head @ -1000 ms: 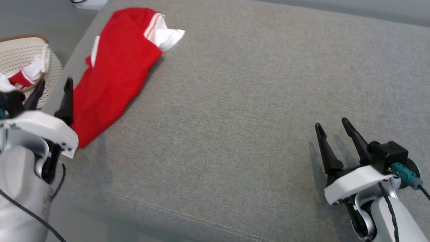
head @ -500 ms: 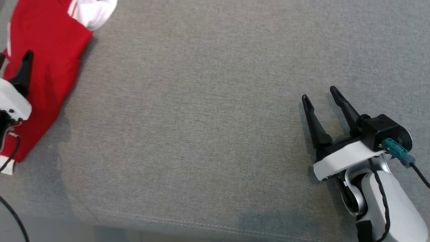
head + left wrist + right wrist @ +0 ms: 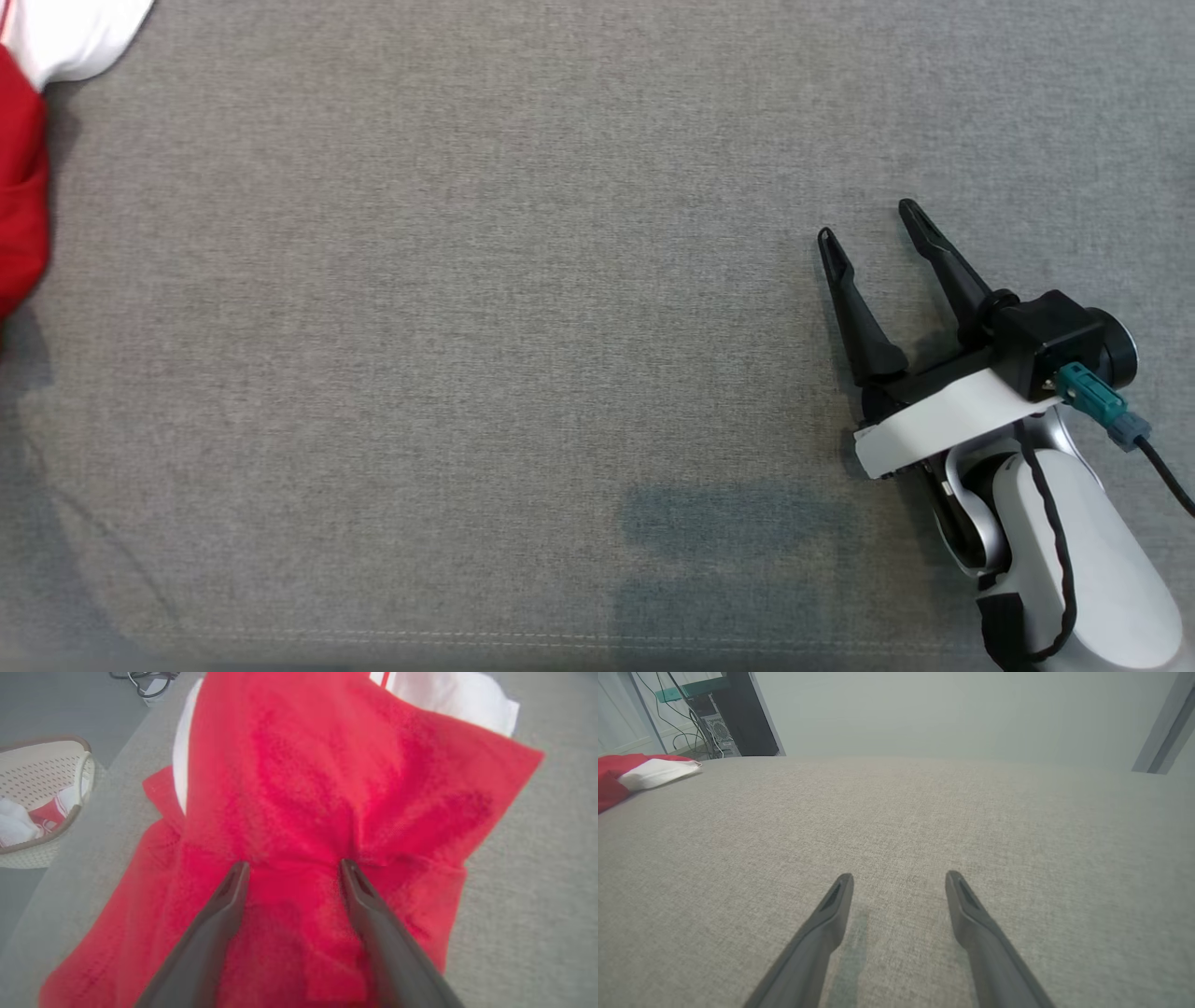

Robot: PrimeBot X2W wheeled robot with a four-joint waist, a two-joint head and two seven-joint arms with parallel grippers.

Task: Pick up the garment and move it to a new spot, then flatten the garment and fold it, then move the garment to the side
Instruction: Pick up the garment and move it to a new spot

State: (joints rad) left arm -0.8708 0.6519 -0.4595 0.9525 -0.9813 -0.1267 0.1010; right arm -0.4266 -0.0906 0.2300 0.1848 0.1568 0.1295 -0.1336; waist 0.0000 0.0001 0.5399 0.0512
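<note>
Grey woven fabric covered the broad padded surface (image 3: 523,327), with a stitched seam along its near edge. At its left end lay the garment (image 3: 299,788), red with white parts, rumpled and creased, one white part sticking out at its far side. The left pincer (image 3: 292,864) hung over the garment's middle with its fingers spread wide and nothing clamped between them. Its tips sat at a crease in the red cloth (whether they pressed on it could not be told). The right pincer (image 3: 868,219) was well apart from the garment, over bare fabric at the right, fingers likewise wide and empty, its shadow on the fabric just beside it. Beyond the surface's left edge a pale perforated basket (image 3: 42,770) stood on the floor with red and white cloth in it. In the right wrist view a dark computer tower (image 3: 747,714) with cables stood by the wall beyond the surface.
</note>
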